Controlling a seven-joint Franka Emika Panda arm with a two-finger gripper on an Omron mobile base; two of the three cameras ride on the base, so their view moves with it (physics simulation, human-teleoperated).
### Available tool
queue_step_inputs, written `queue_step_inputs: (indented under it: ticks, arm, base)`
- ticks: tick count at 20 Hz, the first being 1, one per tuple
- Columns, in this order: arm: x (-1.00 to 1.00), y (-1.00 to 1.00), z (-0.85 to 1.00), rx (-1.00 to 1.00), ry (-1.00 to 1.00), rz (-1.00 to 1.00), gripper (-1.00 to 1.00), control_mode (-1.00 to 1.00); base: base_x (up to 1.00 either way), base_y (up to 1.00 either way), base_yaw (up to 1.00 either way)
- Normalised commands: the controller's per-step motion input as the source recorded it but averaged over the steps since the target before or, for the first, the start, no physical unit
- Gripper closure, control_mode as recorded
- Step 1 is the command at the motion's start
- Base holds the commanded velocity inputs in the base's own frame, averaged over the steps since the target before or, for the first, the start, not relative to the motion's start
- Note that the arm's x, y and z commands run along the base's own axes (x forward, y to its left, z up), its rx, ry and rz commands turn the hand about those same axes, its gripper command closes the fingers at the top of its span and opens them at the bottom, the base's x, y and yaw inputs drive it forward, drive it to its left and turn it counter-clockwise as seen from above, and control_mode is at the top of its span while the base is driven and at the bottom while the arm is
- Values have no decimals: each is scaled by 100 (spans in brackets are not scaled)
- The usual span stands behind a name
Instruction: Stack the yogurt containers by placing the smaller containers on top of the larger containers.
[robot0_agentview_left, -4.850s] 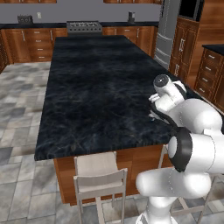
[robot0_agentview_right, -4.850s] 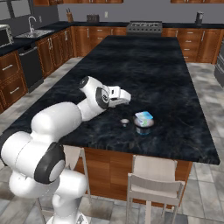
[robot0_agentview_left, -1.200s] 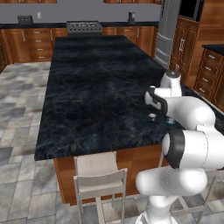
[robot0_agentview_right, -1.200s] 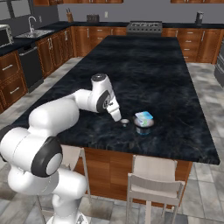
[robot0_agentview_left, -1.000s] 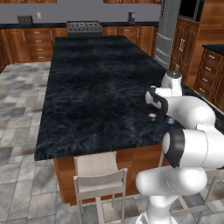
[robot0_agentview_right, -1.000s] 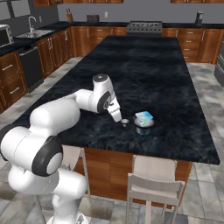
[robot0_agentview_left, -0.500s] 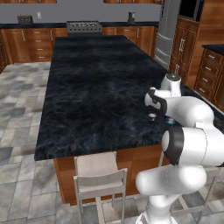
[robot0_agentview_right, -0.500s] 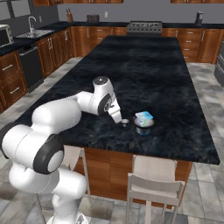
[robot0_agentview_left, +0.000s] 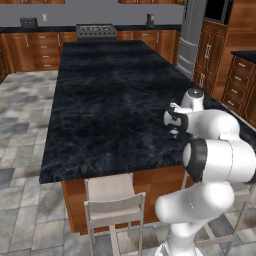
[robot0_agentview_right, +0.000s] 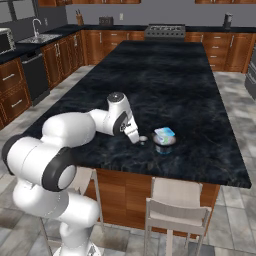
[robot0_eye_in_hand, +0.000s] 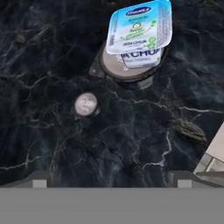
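Stack looks only partly made: small blue-topped tub (robot0_eye_in_hand: 140, 27) sits on larger round tub (robot0_eye_in_hand: 131, 70) ahead of gripper (robot0_agentview_right: 138, 142), jaws spread and empty; next move probably reach for small round container still apart on counter.

Square light-blue-and-white foil top of small white tub (robot0_eye_in_hand: 139, 27) — print too small to read. Round container beneath (robot0_eye_in_hand: 131, 68) — plain and dark.
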Motion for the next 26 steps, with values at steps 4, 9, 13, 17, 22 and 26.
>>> queue_step_inputs:
  ticks: [4, 9, 13, 17, 22, 26]
  arm:
    - [18, -5, -13, 0, 0, -3, -100, -100]
    - [14, -9, -14, 0, 0, -3, -100, -100]
    - [15, -7, -11, 0, 2, -2, -100, -100]
    - [11, 0, -9, 1, 6, -1, -100, -100]
    - [8, 0, -3, 4, 8, -1, -100, -100]
    - [7, 0, 0, 5, 8, -1, -100, -100]
  base:
    - [0, 0, 0]
    - [0, 0, 0]
    - [0, 0, 0]
    - [0, 0, 0]
    - [0, 0, 0]
    - [0, 0, 0]
